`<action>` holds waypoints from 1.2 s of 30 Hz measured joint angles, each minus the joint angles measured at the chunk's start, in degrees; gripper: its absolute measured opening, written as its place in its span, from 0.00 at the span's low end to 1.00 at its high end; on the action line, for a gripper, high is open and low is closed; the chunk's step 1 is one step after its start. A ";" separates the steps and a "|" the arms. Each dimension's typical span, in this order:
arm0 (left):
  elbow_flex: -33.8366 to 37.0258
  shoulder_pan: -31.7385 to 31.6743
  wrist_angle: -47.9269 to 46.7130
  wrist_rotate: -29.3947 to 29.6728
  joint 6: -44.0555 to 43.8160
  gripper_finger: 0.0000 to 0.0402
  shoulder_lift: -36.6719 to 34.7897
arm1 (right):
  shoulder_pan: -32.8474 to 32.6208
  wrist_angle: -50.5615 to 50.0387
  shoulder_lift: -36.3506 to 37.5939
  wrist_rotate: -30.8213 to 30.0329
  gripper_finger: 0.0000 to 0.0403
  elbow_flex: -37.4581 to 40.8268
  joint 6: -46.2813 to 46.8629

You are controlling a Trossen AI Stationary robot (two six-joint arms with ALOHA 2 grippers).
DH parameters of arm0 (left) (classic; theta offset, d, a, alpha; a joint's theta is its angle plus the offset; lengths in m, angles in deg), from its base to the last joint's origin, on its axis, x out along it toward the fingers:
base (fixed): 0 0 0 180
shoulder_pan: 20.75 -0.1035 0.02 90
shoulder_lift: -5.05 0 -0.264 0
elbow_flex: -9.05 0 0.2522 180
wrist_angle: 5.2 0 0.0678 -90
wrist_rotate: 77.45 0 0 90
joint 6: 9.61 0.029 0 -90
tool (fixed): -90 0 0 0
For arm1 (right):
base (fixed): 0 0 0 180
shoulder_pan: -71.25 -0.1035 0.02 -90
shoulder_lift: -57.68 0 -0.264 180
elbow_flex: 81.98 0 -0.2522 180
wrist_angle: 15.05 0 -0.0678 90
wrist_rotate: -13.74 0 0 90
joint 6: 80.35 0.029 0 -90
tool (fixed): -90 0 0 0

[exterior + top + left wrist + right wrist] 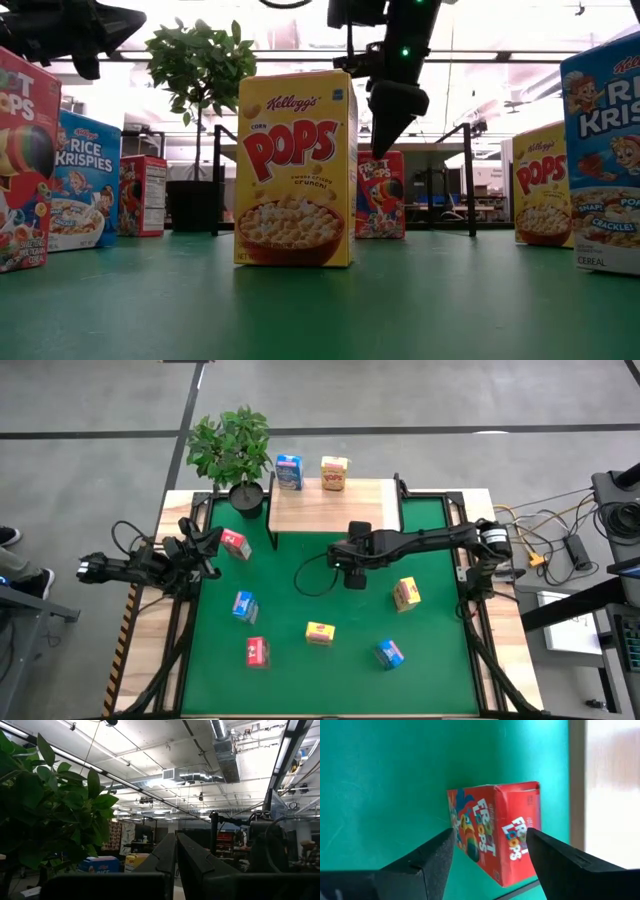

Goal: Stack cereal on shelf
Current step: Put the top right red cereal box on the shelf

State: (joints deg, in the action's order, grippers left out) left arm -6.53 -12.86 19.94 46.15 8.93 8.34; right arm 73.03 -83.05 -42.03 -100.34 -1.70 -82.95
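Note:
The wooden shelf (pixel 335 508) stands at the table's far edge and carries a blue cereal box (pixel 289 472) and a yellow one (pixel 333 473). Several more boxes stand on the green mat (pixel 300 670). My right gripper (pixel 490 832) hangs open over the mat's middle (pixel 355 576), above an upright red box (pixel 495 837) (pixel 380 195). Its fingers frame that box without touching it. In the high view the gripper hides this box. My left gripper (pixel 176 865) is shut at the table's left edge (pixel 205 544), tipped upward, beside another red box (pixel 236 544).
On the mat stand a blue box (pixel 245 606), a red one (pixel 257 651), a yellow one (pixel 320 632), a blue one (pixel 389 653) and a yellow one (pixel 406 593). A potted plant (pixel 238 455) stands left of the shelf. A black cable (pixel 312 575) loops over the mat.

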 joint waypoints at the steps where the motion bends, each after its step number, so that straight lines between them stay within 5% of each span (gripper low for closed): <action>1: 0.01 0.00 0.00 -0.01 -0.01 0.00 0.01 | 0.00 0.27 -0.26 -0.06 0.58 0.01 0.15; 27: 0.01 0.00 -0.15 0.07 0.00 0.00 0.02 | -2.03 -1.61 -0.13 0.01 0.59 -4.38 1.05; 36: 0.02 -0.01 -0.16 0.09 0.00 0.00 0.02 | -1.75 -2.61 -0.42 -4.93 0.58 -3.52 0.93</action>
State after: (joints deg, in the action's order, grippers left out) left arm -6.51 -12.86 19.78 46.24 8.93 8.36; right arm 71.29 -85.65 -42.45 -105.27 -5.22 -82.02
